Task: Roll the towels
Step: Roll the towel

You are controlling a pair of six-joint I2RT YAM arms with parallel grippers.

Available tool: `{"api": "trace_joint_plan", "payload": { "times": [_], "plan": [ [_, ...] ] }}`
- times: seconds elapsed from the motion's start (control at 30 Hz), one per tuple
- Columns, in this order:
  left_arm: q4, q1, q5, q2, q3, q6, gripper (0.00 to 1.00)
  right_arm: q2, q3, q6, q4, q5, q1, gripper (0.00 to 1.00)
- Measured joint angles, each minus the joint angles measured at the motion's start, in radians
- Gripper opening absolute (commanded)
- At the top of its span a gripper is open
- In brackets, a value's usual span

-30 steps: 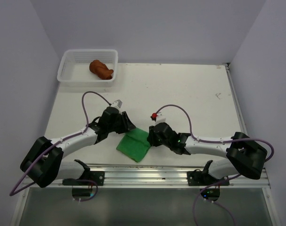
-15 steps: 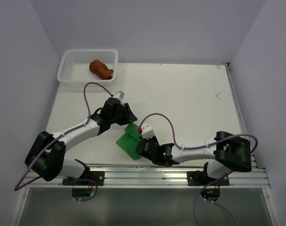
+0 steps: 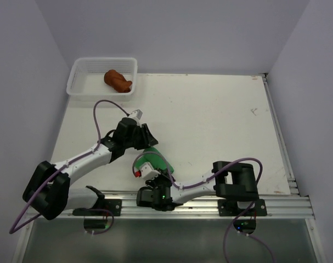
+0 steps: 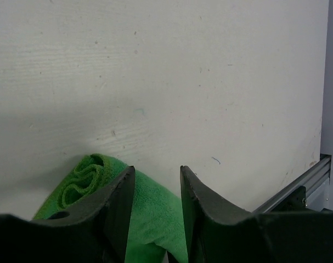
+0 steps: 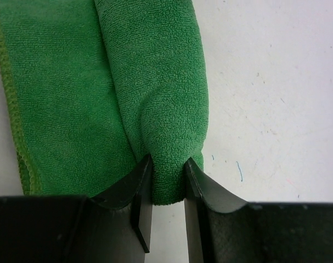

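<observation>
right gripper pinches near end of green towel, roll axis running straight away; left gripper straddles far end, grip unclear.

The top view looks down from high at the near side over the whole bench. Both wrist views sit close to the green towel, which all three share.

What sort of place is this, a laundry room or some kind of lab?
Probably a robot test cell: two arms bolted to a metal rail at a white table, plain walls closing it in, and a green towel and basket as props.
</observation>
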Motion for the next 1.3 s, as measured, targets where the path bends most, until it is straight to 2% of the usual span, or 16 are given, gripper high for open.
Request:
{"api": "trace_joint_plan", "payload": {
  "times": [0.27,0.67,0.73,0.87,1.03,1.3],
  "plan": [
    [0.008,-0.014,0.017,-0.078,-0.097,-0.008,0.43,0.084,0.065,-0.034,-0.069,0.050,0.035,0.00],
    [0.122,-0.065,0.002,-0.077,-0.217,-0.030,0.43,0.116,0.097,-0.068,-0.098,0.051,0.045,0.00],
    [0.130,-0.066,-0.005,-0.075,-0.232,-0.031,0.43,0.116,0.097,-0.064,-0.098,0.051,0.045,0.05],
    [0.153,-0.066,-0.011,-0.067,-0.242,-0.034,0.43,0.099,0.089,-0.056,-0.091,0.042,0.044,0.25],
    [0.166,-0.068,-0.015,-0.059,-0.247,-0.034,0.43,0.035,0.060,-0.013,-0.082,0.009,0.042,0.42],
    [0.179,-0.071,-0.023,-0.045,-0.247,-0.034,0.43,-0.171,-0.036,0.043,-0.028,-0.053,0.022,0.55]
  ]
}}
